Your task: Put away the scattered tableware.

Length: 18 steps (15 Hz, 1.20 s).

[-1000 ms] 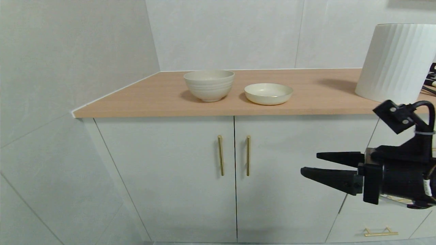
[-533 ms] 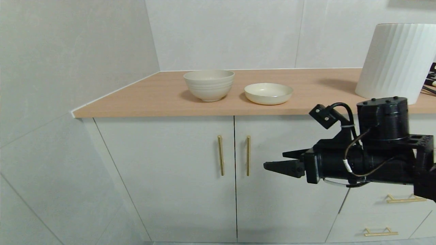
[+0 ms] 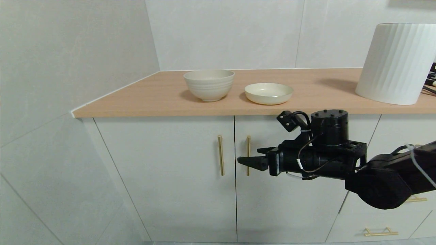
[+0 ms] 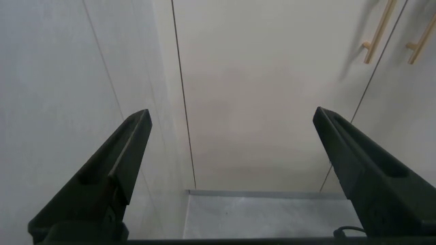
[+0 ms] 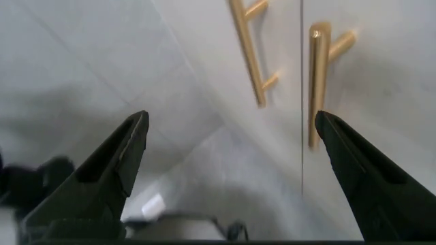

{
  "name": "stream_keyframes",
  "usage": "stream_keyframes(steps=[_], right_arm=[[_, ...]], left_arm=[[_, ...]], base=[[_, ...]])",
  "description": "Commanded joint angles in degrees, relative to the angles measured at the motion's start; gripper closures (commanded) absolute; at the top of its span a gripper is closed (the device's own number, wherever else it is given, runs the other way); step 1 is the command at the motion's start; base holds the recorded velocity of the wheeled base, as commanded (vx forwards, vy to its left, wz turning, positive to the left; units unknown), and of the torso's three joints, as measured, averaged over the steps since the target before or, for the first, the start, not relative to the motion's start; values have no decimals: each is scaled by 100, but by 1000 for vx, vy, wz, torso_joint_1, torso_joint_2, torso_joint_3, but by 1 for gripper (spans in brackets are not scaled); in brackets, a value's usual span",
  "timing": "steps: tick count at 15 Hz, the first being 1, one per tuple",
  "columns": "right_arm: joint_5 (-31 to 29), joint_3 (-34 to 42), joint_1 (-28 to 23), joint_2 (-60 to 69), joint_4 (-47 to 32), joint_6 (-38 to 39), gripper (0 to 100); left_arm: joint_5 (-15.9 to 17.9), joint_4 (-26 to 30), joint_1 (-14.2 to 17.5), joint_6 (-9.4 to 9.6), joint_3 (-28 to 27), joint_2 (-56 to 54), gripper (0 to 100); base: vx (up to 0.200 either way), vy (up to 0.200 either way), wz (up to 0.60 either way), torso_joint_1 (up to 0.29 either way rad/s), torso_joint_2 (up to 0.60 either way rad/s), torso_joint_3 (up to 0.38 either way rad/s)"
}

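A cream ribbed bowl [image 3: 208, 84] and a shallow cream dish [image 3: 268, 93] stand side by side on the wooden countertop [image 3: 143, 98]. Below them is a white cabinet with two doors and a pair of vertical gold handles [image 3: 220, 155] at the centre seam. My right gripper [image 3: 248, 154] is open at handle height, its tips just in front of the right door's handle [image 3: 248, 146]. In the right wrist view that gripper [image 5: 230, 121] is open with the near handle [image 5: 317, 82] in line with its right finger. My left gripper [image 4: 231, 116] is open, low before the cabinet, holding nothing.
A tall white ribbed shade [image 3: 396, 61] stands on the counter at the right. Drawers with gold pulls [image 3: 380, 233] lie right of the doors. A tiled wall [image 3: 51, 102] closes the left side. The floor [image 4: 259, 218] shows beneath the cabinet.
My right arm has swung left from the picture's right edge to the door handles, with its gripper open throughout. The bowl and dish have not moved.
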<state>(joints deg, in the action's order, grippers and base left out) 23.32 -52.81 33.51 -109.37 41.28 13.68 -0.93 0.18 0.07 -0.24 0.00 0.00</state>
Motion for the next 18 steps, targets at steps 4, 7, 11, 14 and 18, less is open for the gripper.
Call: stream_keyframes(steps=[4, 7, 11, 14, 18], right_arm=[[-82, -54, 41, -515, 267, 170, 0], [-258, -151, 41, -840, 627, 197, 0], [-258, -177, 59, -1112, 1111, 425, 0], [-258, -195, 59, -1156, 1234, 495, 0], [-258, -203, 156, -1227, 1427, 794, 0]], left_arm=[[-4, -1, 1, -2, 0, 0, 0], [-4, -1, 1, -2, 0, 0, 0], [-4, -1, 1, -2, 0, 0, 0], [-4, -1, 1, -2, 0, 0, 0], [-4, -1, 1, -2, 0, 0, 0]], base=[[0, 0, 0, 0, 0, 0], [0, 0, 0, 0, 0, 0], [0, 0, 0, 0, 0, 0], [0, 0, 0, 0, 0, 0], [0, 0, 0, 0, 0, 0]])
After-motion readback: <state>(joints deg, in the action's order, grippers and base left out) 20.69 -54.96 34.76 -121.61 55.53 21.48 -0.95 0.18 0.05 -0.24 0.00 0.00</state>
